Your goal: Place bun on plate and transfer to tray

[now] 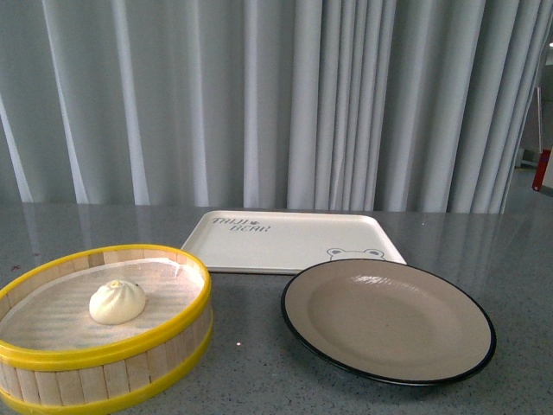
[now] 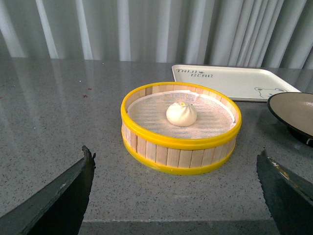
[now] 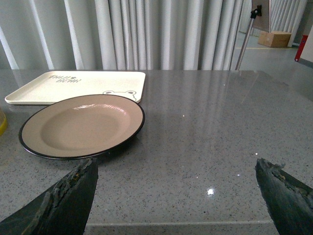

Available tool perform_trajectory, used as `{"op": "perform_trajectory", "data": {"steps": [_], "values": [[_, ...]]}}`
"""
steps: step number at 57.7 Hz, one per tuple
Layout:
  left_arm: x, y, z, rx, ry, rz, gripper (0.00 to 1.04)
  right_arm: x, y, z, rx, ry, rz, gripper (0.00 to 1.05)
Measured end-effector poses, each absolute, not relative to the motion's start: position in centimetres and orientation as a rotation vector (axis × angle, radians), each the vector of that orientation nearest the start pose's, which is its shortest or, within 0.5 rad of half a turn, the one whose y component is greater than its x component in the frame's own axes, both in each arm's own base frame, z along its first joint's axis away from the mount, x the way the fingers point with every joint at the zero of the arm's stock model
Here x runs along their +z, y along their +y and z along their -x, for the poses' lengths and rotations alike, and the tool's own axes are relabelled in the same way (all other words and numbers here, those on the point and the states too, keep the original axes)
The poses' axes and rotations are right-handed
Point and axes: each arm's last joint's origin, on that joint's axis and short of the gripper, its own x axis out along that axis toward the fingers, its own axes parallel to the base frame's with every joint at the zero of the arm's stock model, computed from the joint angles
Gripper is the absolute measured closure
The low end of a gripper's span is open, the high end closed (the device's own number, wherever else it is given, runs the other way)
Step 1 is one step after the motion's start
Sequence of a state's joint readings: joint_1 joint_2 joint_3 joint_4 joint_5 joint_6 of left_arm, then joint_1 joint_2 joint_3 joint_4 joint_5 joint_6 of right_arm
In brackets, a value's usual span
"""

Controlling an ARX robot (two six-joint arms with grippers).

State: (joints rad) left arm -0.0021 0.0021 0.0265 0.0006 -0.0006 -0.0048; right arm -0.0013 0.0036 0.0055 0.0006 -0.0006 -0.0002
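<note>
Evidently nothing of the task is done yet. The bun (image 2: 181,113) lies in the middle of the yellow-rimmed steamer basket (image 2: 146,147), straight ahead of the left hand (image 2: 174,152), whose two fingers stand wide apart with nothing between them. The plate (image 3: 83,126) sits bare on the tabletop (image 3: 220,127), ahead of the right hand (image 3: 176,162) and off toward the other arm's side. That hand too is spread wide and holds nothing. Beyond the plate, seen from the right hand, lies the tray (image 3: 73,90), close by the plate's far rim; whether they touch I cannot tell. It carries nothing. By my judgement every step is left to do: lifting the bun out of the basket, setting it on the plate, then carrying the loaded plate onto the tray
</note>
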Motion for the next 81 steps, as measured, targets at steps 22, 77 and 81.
{"op": "perform_trajectory", "data": {"steps": [22, 77, 81], "values": [[16.9, -0.4, -10.5, 0.157, 0.181, 0.326, 0.07, 16.5, 0.0, -9.8, 0.0, -0.002, 0.0, 0.08], [26.7, -4.8, -37.4, -0.046, 0.393, -0.263, 0.07, 16.5, 0.0, -9.8, -0.001, -0.002, 0.0, 0.08], [26.4, -4.7, -37.4, -0.049, 0.449, -0.261, 0.07, 16.5, 0.0, -9.8, -0.001, -0.002, 0.0, 0.08]]}}
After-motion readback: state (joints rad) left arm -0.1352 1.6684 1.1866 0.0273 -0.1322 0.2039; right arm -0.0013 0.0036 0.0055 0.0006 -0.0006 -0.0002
